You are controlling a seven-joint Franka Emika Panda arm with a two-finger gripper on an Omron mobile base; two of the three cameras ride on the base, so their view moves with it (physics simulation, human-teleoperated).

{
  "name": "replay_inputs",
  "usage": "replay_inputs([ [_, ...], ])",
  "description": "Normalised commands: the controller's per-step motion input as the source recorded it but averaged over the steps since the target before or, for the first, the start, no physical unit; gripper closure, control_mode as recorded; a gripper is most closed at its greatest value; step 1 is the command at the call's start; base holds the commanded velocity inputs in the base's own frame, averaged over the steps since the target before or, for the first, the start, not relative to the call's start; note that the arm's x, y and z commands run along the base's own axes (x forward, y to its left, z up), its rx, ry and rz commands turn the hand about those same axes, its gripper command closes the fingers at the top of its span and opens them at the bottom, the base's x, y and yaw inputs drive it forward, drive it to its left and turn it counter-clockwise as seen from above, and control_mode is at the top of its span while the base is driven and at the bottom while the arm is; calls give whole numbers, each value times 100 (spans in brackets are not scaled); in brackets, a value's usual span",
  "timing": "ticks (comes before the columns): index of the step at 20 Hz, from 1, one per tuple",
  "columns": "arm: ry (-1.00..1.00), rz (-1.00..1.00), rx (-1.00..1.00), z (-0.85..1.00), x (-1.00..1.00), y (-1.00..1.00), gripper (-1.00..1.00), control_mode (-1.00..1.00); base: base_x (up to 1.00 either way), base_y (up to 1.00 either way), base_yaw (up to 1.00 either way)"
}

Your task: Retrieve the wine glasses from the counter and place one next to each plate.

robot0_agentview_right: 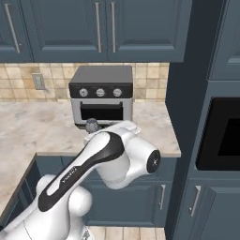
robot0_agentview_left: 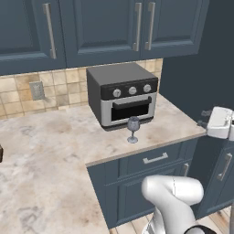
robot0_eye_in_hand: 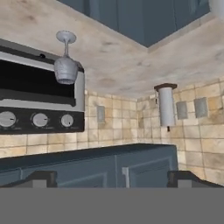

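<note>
Counter (robot0_agentview_left: 55,132): I see a marble-look top running in an L over dark blue cabinets; the glass and the oven stand on its right leg.
Upper cabinets (robot0_agentview_left: 91,27): dark blue doors with silver handles, at 12 o'clock above the oven.
Tall cabinet (robot0_agentview_right: 187,117): dark blue panel closing the counter's right end, at 3 o'clock from the oven.
Toaster oven (robot0_agentview_left: 122,93): black and silver, three knobs, backed against the tiled wall.
Paper towel roll (robot0_eye_in_hand: 166,105): in the hand view, a white roll on a holder, upside down, well apart from the oven.
Wall outlet (robot0_agentview_left: 36,90): grey plate on the tiles, at 9 o'clock from the oven.
Wine glass (robot0_agentview_left: 133,129): upright on its foot, just in front of the oven door, at 6 o'clock from it, near the counter edge; nothing stands between it and the edge.
Gripper (robot0_eye_in_hand: 112,179): fingers spread wide, holding and touching nothing; the glass is well apart from it.
</note>
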Motion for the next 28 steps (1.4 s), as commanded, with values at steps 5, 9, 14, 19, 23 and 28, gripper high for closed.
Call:
replay_inputs([
  [5, -10, -1, -4, -42, 82, 31, -100, -100, 0, 0, 0],
  [9, 0, 0, 0, -36, 84, 15, -100, -100, 0, 0, 0],
  [14, 6, 0, -1, -34, 70, 3, -100, -100, 0, 0, 0],
  [19, 9, 0, 0, -29, 59, 0, -100, -100, 0, 0, 0],
  [23, 6, 4, 0, -24, 56, 0, -100, -100, 0, 0, 0],
  [28, -1, 15, 0, -23, 34, 0, -100, -100, 0, 0, 0],
])
